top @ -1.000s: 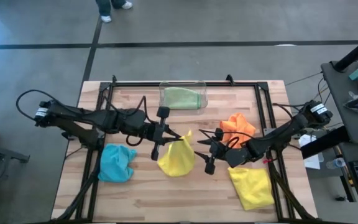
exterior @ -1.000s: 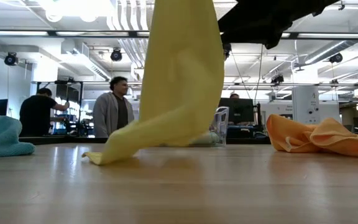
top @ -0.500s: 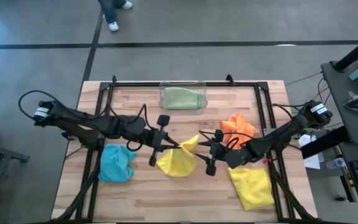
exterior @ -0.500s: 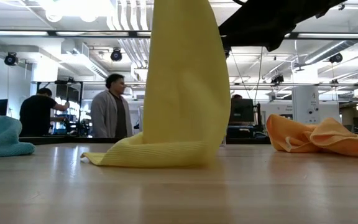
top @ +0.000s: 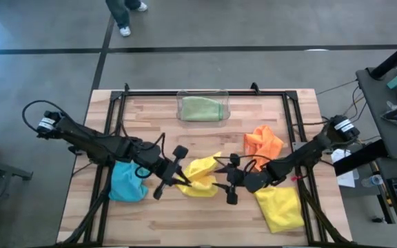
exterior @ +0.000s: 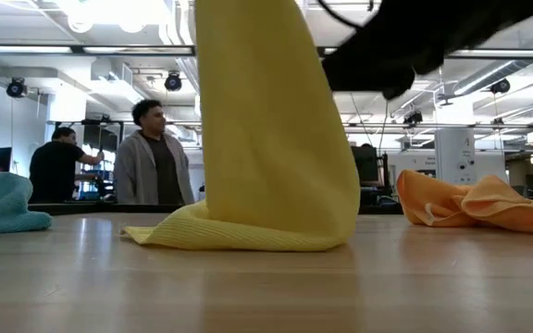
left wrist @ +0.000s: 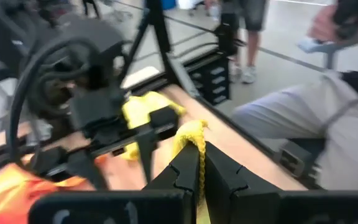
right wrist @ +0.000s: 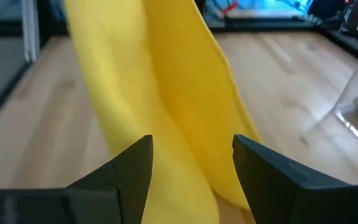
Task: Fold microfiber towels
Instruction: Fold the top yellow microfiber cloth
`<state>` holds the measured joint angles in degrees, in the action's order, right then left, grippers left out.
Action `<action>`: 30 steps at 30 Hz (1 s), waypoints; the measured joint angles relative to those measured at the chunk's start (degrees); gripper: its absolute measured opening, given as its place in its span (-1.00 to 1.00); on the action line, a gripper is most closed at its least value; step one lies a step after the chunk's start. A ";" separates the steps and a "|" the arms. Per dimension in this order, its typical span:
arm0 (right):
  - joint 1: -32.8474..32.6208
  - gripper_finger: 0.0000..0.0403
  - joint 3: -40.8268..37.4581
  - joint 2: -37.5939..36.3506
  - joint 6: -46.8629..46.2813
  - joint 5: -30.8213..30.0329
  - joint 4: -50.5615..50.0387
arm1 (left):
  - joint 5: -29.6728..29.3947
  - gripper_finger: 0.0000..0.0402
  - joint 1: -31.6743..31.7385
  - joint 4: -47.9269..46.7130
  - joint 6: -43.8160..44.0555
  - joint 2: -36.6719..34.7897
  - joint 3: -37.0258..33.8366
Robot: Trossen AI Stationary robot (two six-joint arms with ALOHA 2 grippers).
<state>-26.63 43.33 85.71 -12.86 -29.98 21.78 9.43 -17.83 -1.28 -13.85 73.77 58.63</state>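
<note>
Setting: Wooden table (top: 205,207) framed by black rails, on a grey workshop floor.
High view, left arm: left gripper (top: 178,181) clamped tight on a corner of the yellow towel (top: 200,178) at mid-table; the cloth slumps just past its fingertips.
High view, right arm: right gripper (top: 227,184) faces it from the other side, fingers half open, the towel's edge just ahead of them.
High view, other cloths: blue towel (top: 127,182) beside the left arm; orange towel (top: 262,142) and second yellow towel (top: 280,208) flank the right arm; green towel (top: 202,109) lies in the clear bin (top: 182,103), well behind both grippers.
Low view: yellow towel hangs in a tall drape, its hem pooled on the wood; two people (exterior: 152,166) stand in the room behind.
Left wrist view: pinched fingers (left wrist: 182,174) hold a yellow fold between them.
Right wrist view: parted fingers (right wrist: 135,163) frame the hanging towel; contact with it cannot be made out.
</note>
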 joint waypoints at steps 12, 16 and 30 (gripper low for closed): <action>1.23 0.05 0.11 4.19 6.92 -5.01 -1.81 | 3.85 -1.00 -6.07 -7.44 -1.51 0.01 -0.98; 5.22 0.03 0.18 1.89 6.51 5.43 -5.74 | 3.87 -1.00 -7.52 -7.33 -1.53 0.19 -0.98; 16.09 -0.14 0.28 -0.64 12.45 25.44 -14.22 | 3.85 -1.00 -8.59 -6.45 -1.44 2.43 -0.98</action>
<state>-10.54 43.62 85.06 -0.41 -4.54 7.56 13.28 -26.41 -7.73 -15.29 76.20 57.65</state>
